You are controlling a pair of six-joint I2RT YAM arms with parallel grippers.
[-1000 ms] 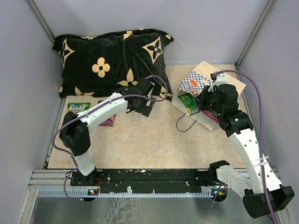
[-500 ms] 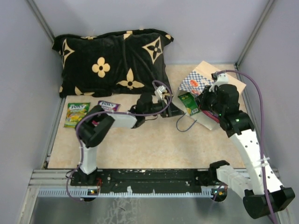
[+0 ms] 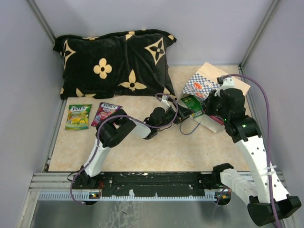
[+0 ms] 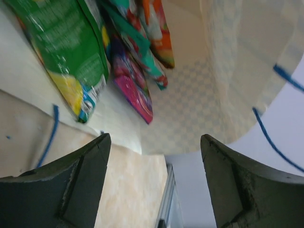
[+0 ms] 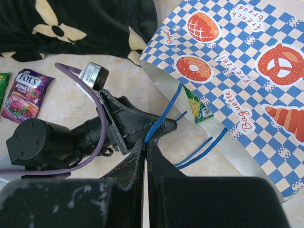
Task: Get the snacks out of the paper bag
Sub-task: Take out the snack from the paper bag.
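The paper bag (image 3: pixel 202 85) lies on its side at the right, mouth facing left. My right gripper (image 3: pixel 212 102) is shut on its blue cord handle (image 5: pixel 164 116), jaws together (image 5: pixel 146 142). My left gripper (image 3: pixel 183 114) is open at the bag's mouth (image 4: pixel 154 137) and holds nothing. Inside the bag I see a green packet (image 4: pixel 66 52), a magenta one (image 4: pixel 135 80), a teal one (image 4: pixel 142 47) and an orange one (image 4: pixel 159 33). The green packet's corner pokes out of the mouth (image 5: pixel 197 107). Two snacks lie on the table at the left: a green packet (image 3: pixel 78 116) and a magenta packet (image 3: pixel 105 113).
A black cushion with tan flowers (image 3: pixel 114 61) fills the back left. Grey walls close in the table on three sides. The second blue handle (image 3: pixel 190 128) trails on the table in front of the bag. The left arm stretches across the middle of the table.
My left gripper has swung right, from over the bare table beside the magenta packet to the bag's mouth. The magenta packet now lies uncovered beside the green one. The right gripper has kept hold of the handle.
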